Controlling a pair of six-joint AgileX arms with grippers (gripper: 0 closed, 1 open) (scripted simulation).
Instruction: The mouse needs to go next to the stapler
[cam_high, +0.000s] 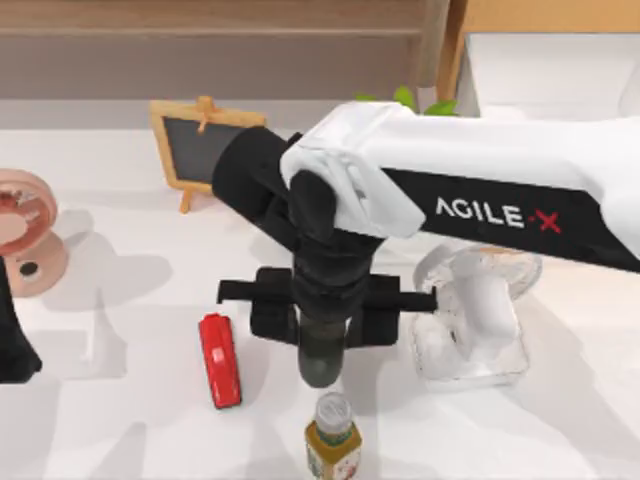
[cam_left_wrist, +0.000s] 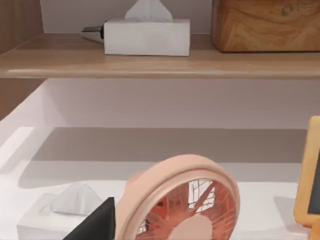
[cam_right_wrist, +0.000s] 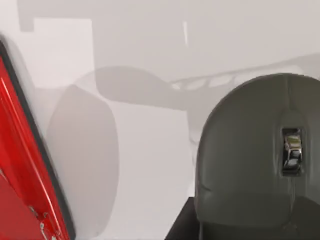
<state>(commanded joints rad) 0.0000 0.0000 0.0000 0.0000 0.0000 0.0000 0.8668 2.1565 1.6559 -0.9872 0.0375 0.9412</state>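
Though right hand (cam_high: 320, 345) grips mouse (cam_right_wrist: 255, 160), fingers hidden; stapler (cam_high: 220, 360) near, apart; left hand's state untellable.

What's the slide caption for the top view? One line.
Right gripper carries the dark mouse beside the red stapler.

White table (cam_high: 120, 420) carries stapler (cam_high: 220, 360), bottle (cam_high: 333, 440), two fans, chalkboard, perhaps more.

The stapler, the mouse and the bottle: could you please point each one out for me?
stapler (cam_high: 220, 360), top view, middle of its red upper face.
mouse (cam_right_wrist: 250, 165), right wrist view, dark rounded back beside the scroll wheel.
bottle (cam_high: 333, 412), top view, its grey cap.
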